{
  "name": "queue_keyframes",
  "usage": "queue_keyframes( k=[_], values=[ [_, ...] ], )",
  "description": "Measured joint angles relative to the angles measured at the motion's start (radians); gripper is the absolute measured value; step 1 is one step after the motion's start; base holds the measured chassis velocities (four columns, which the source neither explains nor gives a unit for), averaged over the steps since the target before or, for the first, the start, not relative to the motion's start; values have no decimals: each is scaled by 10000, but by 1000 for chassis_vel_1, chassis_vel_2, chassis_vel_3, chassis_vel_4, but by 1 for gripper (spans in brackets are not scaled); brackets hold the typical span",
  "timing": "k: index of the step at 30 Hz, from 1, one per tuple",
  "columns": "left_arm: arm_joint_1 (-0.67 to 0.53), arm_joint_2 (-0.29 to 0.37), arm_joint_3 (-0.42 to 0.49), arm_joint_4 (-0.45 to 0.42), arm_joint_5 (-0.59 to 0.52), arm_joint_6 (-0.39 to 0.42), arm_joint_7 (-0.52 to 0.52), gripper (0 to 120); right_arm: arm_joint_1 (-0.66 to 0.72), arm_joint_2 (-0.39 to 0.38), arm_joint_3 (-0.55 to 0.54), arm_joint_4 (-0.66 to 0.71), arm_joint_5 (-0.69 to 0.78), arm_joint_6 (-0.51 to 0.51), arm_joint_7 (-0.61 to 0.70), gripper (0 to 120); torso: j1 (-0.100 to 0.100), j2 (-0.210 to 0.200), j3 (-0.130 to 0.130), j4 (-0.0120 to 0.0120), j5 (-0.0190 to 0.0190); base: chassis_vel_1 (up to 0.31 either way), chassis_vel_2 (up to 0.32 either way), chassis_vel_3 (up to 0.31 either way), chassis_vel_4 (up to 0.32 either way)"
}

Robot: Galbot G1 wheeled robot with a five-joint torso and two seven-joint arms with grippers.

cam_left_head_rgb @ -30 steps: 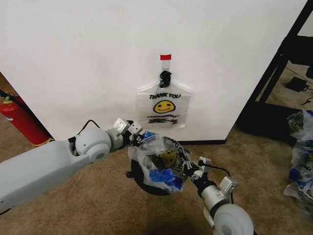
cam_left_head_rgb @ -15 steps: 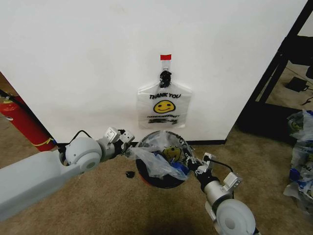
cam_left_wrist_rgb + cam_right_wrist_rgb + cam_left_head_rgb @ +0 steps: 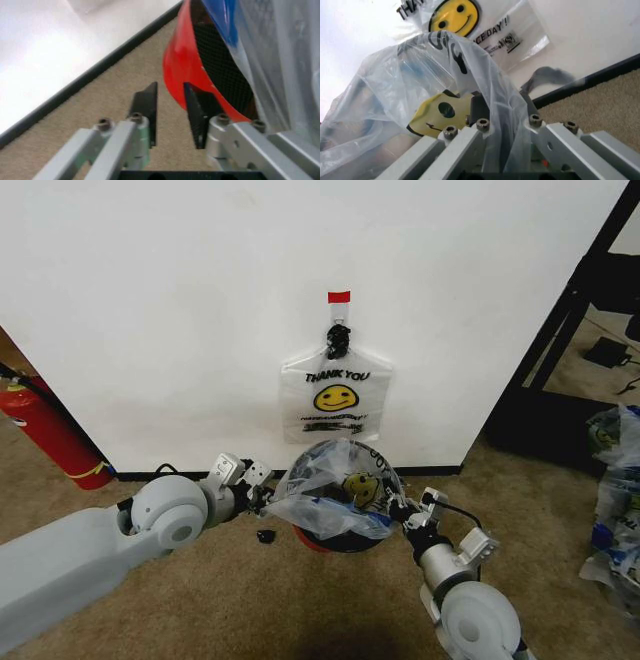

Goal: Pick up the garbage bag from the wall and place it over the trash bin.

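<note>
The garbage bag (image 3: 335, 495), crumpled clear plastic with a yellow smiley, lies spread over the top of the dark trash bin (image 3: 345, 538), which stands against the white wall (image 3: 180, 310). My left gripper (image 3: 262, 498) is low at the bin's left side. In the left wrist view the left gripper (image 3: 169, 88) is open over the carpet, beside the bin's red band (image 3: 175, 67) and the bag (image 3: 280, 56). My right gripper (image 3: 402, 515) is at the bag's right edge. In the right wrist view the bag (image 3: 395, 97) drapes over the right gripper (image 3: 490, 108), which is shut on the plastic.
An identical flat bag (image 3: 335, 395) hangs from a black hook (image 3: 337, 335) under red tape (image 3: 339, 297). A red fire extinguisher (image 3: 45, 425) leans at the left. A black shelf frame (image 3: 565, 330) and loose bags (image 3: 615, 490) are at the right. A small black object (image 3: 265, 536) lies on the carpet.
The left gripper has gone down and the right one toward the wall, and the bag has come down and spread wider over the bin. The left gripper now sits lower beside the bin.
</note>
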Motion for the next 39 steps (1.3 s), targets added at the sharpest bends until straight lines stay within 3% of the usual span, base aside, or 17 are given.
queue_keyframes(
  k=[7, 9, 12, 19, 26, 29, 31, 33, 36, 39],
  values=[
    [45, 349, -961, -471, 318, -124, -434, 53, -16, 17, -2, -278, -172, -8, 28, 1, 0, 0, 0, 0, 6, 0, 0, 0, 0],
    [47, 382, -1008, -498, 345, -122, -452, 54, -15, 17, -2, -278, -173, -8, 28, 1, -1, 0, -1, 0, 6, 0, 0, 0, 0],
    [124, 703, -1518, -745, 1067, 0, -519, 77, -50, 51, 108, -260, -273, -5, 43, 1, 0, 1, -1, -4, 2, 0, 0, 0, 0],
    [546, 804, -1857, -1018, 272, 104, -741, 98, -165, 119, 193, -184, -417, -4, 69, 1, -3, 0, -1, 1, 1, 0, 0, 0, 0],
    [621, 478, -2533, -1238, 104, -354, -1111, 100, -228, 164, 198, -167, -524, 3, 63, 1, -2, 0, -1, 0, 5, 0, 0, 0, 0],
    [194, 188, -3302, -2020, -653, -804, -1512, 100, -280, 190, 218, -164, -620, 10, 60, 1, -2, 0, -1, -2, 6, 0, 0, 0, 0],
    [131, 147, -3341, -2301, -933, -811, -1527, 100, -284, 189, 217, -167, -637, 10, 60, 1, -2, 1, -1, -2, 7, 0, 0, 0, 0],
    [64, 101, -3208, -2864, -1329, -759, -1528, 100, -285, 190, 214, -178, -652, 11, 65, 1, -2, 1, -1, -1, 9, 0, 0, 0, 0],
    [152, -227, -2229, -3865, -1754, -258, -1534, 98, -279, 174, 160, -170, -657, -4, 118, 1, -3, 1, -1, 2, 6, 0, 0, 0, 0],
    [180, -576, -1855, -3971, -1910, 44, -1644, 97, -280, 155, 115, -103, -658, -38, 163, 1, -2, 1, -1, 1, 3, 0, 0, 0, 0]
  ],
)
